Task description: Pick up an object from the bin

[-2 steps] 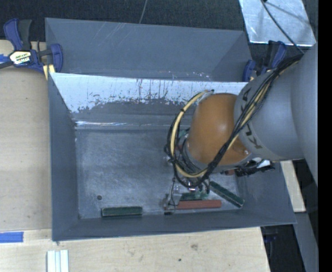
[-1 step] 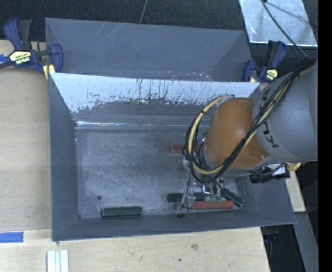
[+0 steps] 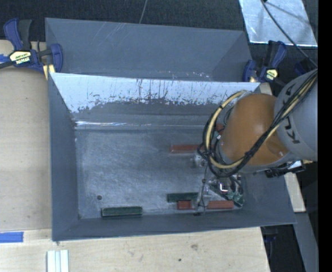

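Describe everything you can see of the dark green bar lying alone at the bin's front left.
The dark green bar is a slim, straight strip with squared ends. Its surface is dull and almost black-green, and its material cannot be told. It lies flat on the floor of the bin, in the front left part, lengthwise along the foot of the near wall. It looks whole and unbent. Nothing rests on it; a second green bar lies apart to its right.

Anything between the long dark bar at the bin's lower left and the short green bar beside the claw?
Nothing; the camera view shows bare bin floor between the long dark bar and the short green bar.
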`<state>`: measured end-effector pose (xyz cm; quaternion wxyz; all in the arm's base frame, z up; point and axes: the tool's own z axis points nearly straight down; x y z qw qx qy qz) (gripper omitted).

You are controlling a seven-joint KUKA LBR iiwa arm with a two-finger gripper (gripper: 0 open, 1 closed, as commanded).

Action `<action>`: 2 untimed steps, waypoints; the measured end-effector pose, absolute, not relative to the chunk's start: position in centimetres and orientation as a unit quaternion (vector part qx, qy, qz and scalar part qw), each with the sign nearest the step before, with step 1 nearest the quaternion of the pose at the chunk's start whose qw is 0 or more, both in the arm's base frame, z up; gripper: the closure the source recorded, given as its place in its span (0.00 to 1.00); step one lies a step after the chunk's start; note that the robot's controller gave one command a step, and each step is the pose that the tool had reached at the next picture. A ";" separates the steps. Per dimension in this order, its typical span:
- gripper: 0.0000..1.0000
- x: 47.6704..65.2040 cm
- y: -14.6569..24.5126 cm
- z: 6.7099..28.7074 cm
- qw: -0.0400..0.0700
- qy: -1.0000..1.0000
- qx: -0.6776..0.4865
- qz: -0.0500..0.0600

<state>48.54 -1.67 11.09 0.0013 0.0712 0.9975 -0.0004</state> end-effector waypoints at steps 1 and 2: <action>1.00 48.8 -2.0 7.2 0.001 0.979 0.203 0.001; 1.00 48.8 -2.0 7.2 0.001 0.979 0.203 0.001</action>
